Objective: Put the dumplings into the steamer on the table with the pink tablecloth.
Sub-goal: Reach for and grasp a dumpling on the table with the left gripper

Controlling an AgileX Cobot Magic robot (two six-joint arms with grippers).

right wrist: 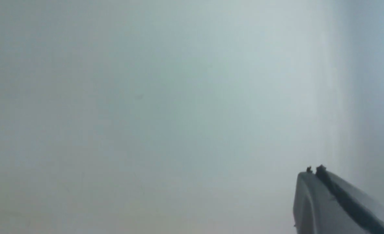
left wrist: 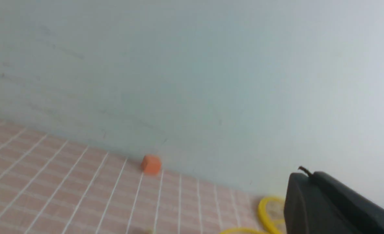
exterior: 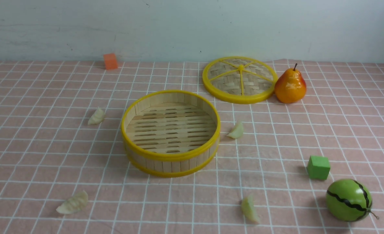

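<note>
Tally, front view, items on the pink tablecloth (exterior: 32, 146) (cloth: 1); dumplings (exterior: 96, 116): 4 in all; 2 cream-white, that one plus a second cream-white dumpling (exterior: 73, 203); 2 pale green, being greenish dumpling (exterior: 236, 130) and second greenish dumpling (exterior: 250, 209); tints are faint, so the 2/2 split is probable, not certain; steamer (exterior: 171, 164): 1; woven lid (exterior: 239, 79): 1; fruit: 2, being pear (exterior: 290, 87), 1, and watermelon (exterior: 349, 200), 1; cubes: 2, being orange cube (exterior: 110, 61), 1, and green cube (exterior: 318, 167), 1; left wrist view repeats the orange cube (left wrist: 151, 164) and part of the woven lid (left wrist: 263, 213); neither counted twice.
</note>
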